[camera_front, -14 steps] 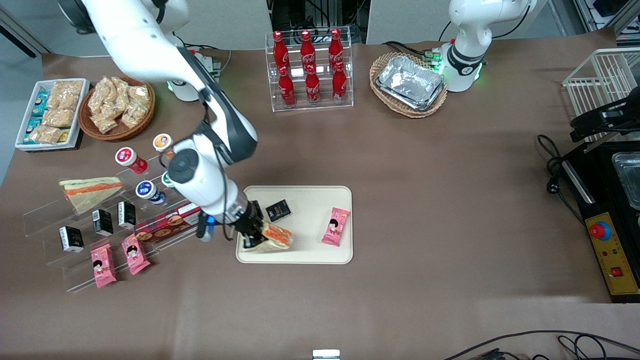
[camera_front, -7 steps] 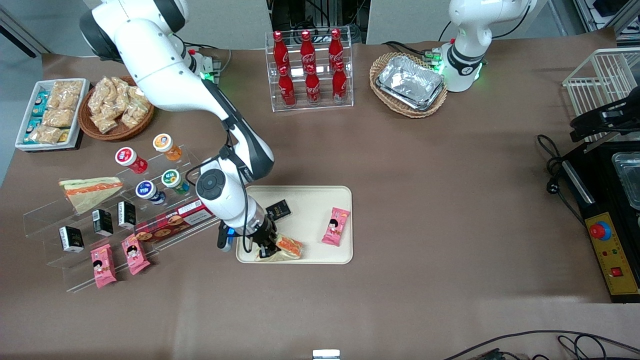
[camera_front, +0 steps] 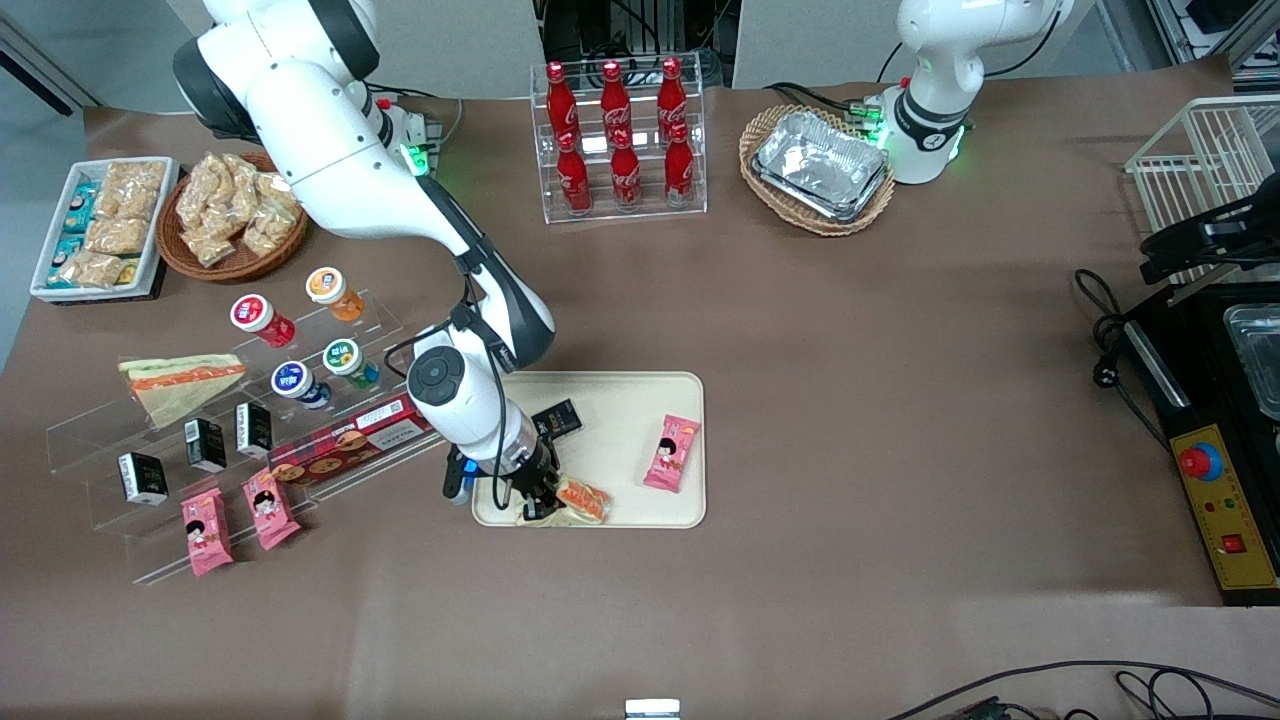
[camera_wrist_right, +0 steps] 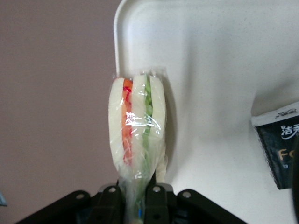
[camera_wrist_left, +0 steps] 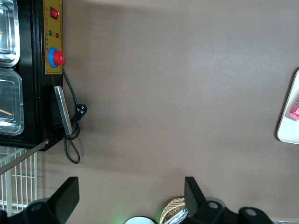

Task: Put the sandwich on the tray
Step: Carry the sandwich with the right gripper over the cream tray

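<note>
Lowered since a second ago, the gripper (camera_front: 541, 500) has carried the sandwich (camera_front: 578, 498) down toward the tray (camera_front: 620, 440), near its corner closest to the camera at the working arm's end. Its jaws are clamped on the wrapper's tail, so the wedge hangs filling-edge outward, orange and green stripes showing in the wrist view (camera_wrist_right: 138, 130). From the sandwich, the black carton (camera_front: 556, 419) lies at about eleven o'clock and the pink snack packet (camera_front: 671, 452) at about two o'clock, both well apart, leaving bare tray for a release.
</note>
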You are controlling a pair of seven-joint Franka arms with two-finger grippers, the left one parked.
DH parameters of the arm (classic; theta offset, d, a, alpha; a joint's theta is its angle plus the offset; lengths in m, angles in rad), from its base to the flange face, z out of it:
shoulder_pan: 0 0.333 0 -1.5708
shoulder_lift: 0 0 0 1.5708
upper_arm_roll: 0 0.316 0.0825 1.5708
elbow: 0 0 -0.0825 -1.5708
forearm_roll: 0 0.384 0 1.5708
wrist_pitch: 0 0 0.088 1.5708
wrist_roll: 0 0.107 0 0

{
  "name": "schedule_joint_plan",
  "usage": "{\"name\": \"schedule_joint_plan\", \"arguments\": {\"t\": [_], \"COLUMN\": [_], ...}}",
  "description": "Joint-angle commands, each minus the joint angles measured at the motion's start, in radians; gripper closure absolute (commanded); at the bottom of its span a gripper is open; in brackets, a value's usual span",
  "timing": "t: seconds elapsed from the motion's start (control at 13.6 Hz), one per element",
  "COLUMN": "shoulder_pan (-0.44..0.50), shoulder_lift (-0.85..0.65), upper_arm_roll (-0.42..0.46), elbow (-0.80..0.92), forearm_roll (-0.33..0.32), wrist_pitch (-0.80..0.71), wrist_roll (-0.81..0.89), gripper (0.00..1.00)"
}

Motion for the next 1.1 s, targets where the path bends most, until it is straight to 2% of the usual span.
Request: {"name": "schedule_joint_plan", "arguments": {"t": [0.0,0.59,1.03], "shoulder_pan": [0.009,0.012,-0.034], "shoulder_lift": [0.043,0.014,-0.168], "upper_arm_roll": [-0.01,-0.005,-0.007], "elbow": [0.032,0.032,0.017], "forearm_roll": [-0.024,-0.017,-0.026], "wrist_pitch": [0.022,0.004,-0.275], "wrist_roll": [0.035,0.036,0.013], "gripper": [0.0,0.0,0.0]}}
